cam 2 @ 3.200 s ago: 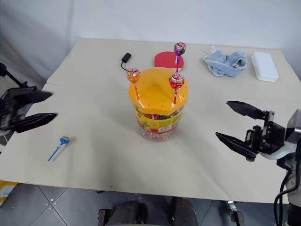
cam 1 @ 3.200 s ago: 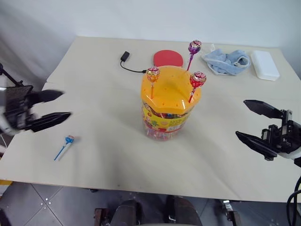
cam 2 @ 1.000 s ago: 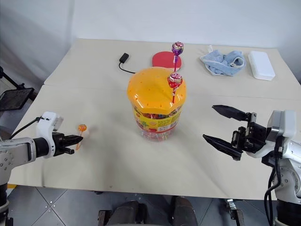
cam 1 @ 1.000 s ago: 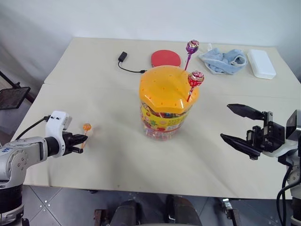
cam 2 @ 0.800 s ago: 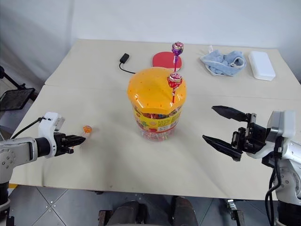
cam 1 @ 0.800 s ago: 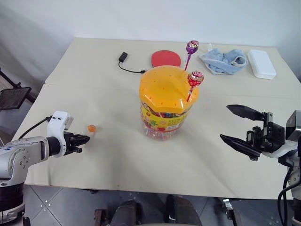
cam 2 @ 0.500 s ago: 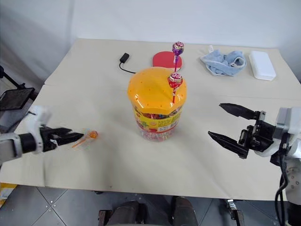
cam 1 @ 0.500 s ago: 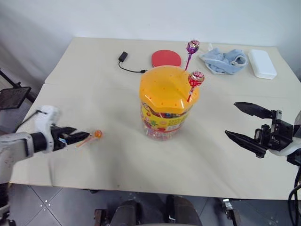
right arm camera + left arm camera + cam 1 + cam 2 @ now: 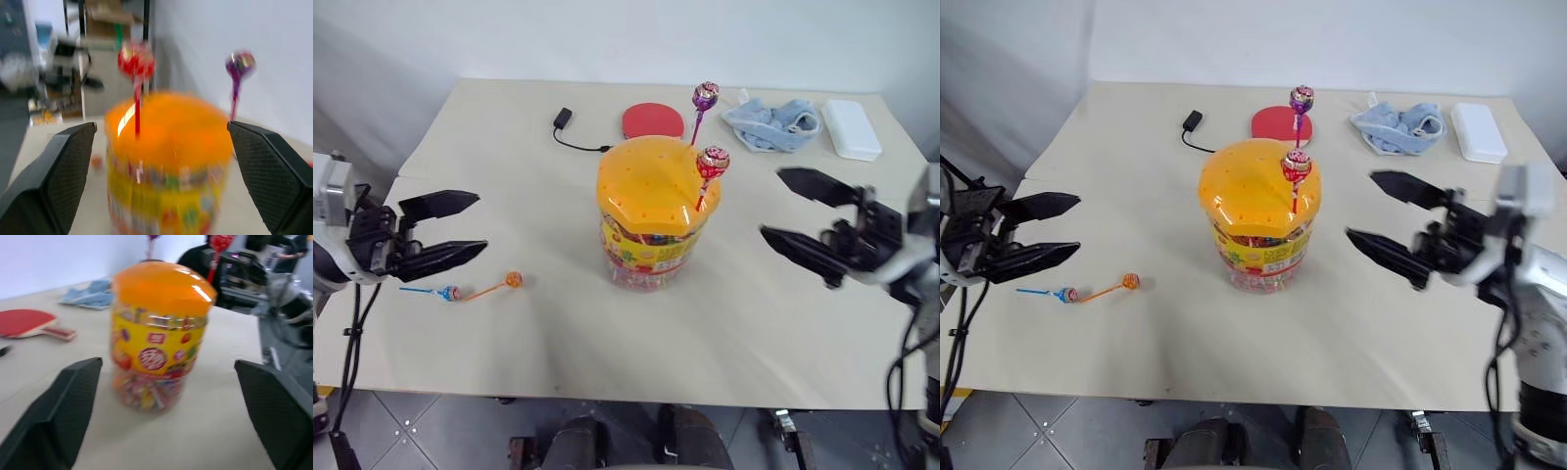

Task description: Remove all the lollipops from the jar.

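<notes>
orange lollipop (image 9: 513,279) and blue lollipop (image 9: 451,293) are seen lying on the table (image 9: 509,147) in the left eye view, well to the left of the jar (image 9: 653,217), their sticks close together. two are counted as removed. red lollipop (image 9: 712,163) and purple lollipop (image 9: 705,96) are seen stuck upright in the jar's orange lid, red near its front right edge, purple at its far edge. two are judged left, so the task is about half done. left gripper (image 9: 445,228) is held spread and empty, left of the jar, above the two loose lollipops. right gripper (image 9: 796,213) is held spread and empty, just right of the jar, aimed toward it.

right eye view: same count is given, one jar (image 9: 1258,215), four lollipops, two grippers. one red disc (image 9: 1273,122), one blue cloth (image 9: 1398,127), one white box (image 9: 1481,132) and one black cable (image 9: 1192,125) are counted behind the jar.

left wrist view: the jar (image 9: 159,328) is framed between two wide-apart black fingers (image 9: 58,416), nothing pinched. a red paddle (image 9: 27,323) and the cloth are seen behind the jar.

right wrist view: the jar (image 9: 168,161) is framed between wide-apart fingers (image 9: 54,176); red lollipop (image 9: 136,61) and purple lollipop (image 9: 239,66) are seen standing on its lid. red is judged the nearer next pick for the right gripper.
</notes>
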Robot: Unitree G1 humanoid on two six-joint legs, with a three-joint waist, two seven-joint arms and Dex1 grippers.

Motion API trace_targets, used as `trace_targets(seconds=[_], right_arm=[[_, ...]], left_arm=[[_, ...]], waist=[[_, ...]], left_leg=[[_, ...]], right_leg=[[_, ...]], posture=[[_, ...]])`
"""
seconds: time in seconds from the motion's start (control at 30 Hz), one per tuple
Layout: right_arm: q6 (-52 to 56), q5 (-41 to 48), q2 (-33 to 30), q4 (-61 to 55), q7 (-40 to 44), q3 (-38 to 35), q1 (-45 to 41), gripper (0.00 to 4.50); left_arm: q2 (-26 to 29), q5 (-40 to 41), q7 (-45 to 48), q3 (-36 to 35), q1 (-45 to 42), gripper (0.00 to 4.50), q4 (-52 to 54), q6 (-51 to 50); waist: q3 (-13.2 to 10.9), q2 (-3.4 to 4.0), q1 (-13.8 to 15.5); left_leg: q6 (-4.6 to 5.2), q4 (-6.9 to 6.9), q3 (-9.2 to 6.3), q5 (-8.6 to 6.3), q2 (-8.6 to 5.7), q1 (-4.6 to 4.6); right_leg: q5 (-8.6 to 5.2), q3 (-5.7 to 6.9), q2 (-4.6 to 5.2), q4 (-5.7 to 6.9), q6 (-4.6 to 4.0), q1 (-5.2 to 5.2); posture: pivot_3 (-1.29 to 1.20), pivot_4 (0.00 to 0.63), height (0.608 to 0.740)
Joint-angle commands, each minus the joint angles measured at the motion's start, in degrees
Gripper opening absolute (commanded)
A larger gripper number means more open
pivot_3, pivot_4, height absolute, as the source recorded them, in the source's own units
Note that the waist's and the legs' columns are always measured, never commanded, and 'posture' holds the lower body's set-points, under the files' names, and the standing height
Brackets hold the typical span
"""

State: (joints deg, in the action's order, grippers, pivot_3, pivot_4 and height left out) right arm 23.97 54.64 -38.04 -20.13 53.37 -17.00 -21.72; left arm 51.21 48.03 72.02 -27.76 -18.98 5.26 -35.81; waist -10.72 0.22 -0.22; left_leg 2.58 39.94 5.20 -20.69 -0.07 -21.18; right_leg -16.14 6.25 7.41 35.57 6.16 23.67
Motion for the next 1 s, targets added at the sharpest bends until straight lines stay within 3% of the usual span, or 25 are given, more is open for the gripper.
trace_targets(seconds=[0.03,0.17,0.27,0.63,0.83,0.93,1.0], right_arm=[[1.1,-0.8,1.9,-2.7,-2.7,3.7,-2.2,4.50],[2.0,-1.5,3.5,-3.1,-2.1,7.4,-3.3,4.50],[2.1,-1.7,4.6,-3.1,-2.4,8.7,-4.9,3.84],[1.3,-0.7,6.3,-1.6,-1.5,7.2,-7.0,0.02],[5.9,10.5,2.2,1.2,-4.1,-3.7,-9.3,0.02],[8.0,8.8,-4.1,8.2,-5.5,-9.2,-9.2,0.02],[9.2,3.1,-10.5,14.8,-4.5,-10.3,-6.0,0.02]], left_arm=[[-1.2,0.9,-1.8,-0.7,-0.2,4.47,2.2,1.8],[-2.3,0.7,-2.4,-0.6,0.5,4.47,3.0,2.8],[-2.7,1.0,-2.9,-0.7,0.7,4.50,3.0,3.2],[-4.4,1.7,-2.5,0.5,-0.6,4.50,3.1,4.4],[-5.3,2.4,-2.7,2.0,-2.3,4.50,3.9,4.6],[-5.5,1.6,-2.1,3.5,-2.7,4.50,4.5,5.7],[-5.5,1.1,-1.6,4.7,-3.0,4.50,5.0,6.3]], waist=[[0.0,0.00,0.1],[0.0,-0.01,0.2],[0.0,-0.01,0.1],[0.0,-0.01,0.1],[0.0,-0.02,0.2],[0.0,-0.02,0.3],[0.0,-0.04,0.5]], left_leg=[[0.00,0.00,0.00,0.00,0.00,0.00],[0.05,0.03,-0.02,0.01,-0.07,-0.06],[0.07,0.03,0.01,0.01,-0.09,-0.05],[0.07,0.03,0.00,0.01,-0.06,-0.04],[0.09,0.04,-0.02,0.02,-0.09,-0.06],[0.10,0.04,-0.03,0.01,-0.09,-0.04],[0.13,0.04,-0.04,0.01,-0.12,-0.05]], right_leg=[[0.00,0.02,-0.01,0.00,0.00,0.00],[0.00,0.07,0.01,-0.01,0.00,-0.02],[0.01,0.08,0.01,-0.01,0.02,-0.02],[0.01,0.11,-0.02,-0.02,0.02,-0.03],[0.01,0.14,-0.02,-0.02,0.03,-0.04],[0.02,0.17,0.01,-0.05,0.03,-0.09],[0.02,0.17,0.04,-0.06,0.03,-0.12]], posture=[[0.00,0.150,0.740],[0.00,0.150,0.740],[0.00,0.150,0.740],[0.00,0.150,0.740],[0.00,0.150,0.740],[0.00,0.150,0.740],[0.00,0.150,0.740]])
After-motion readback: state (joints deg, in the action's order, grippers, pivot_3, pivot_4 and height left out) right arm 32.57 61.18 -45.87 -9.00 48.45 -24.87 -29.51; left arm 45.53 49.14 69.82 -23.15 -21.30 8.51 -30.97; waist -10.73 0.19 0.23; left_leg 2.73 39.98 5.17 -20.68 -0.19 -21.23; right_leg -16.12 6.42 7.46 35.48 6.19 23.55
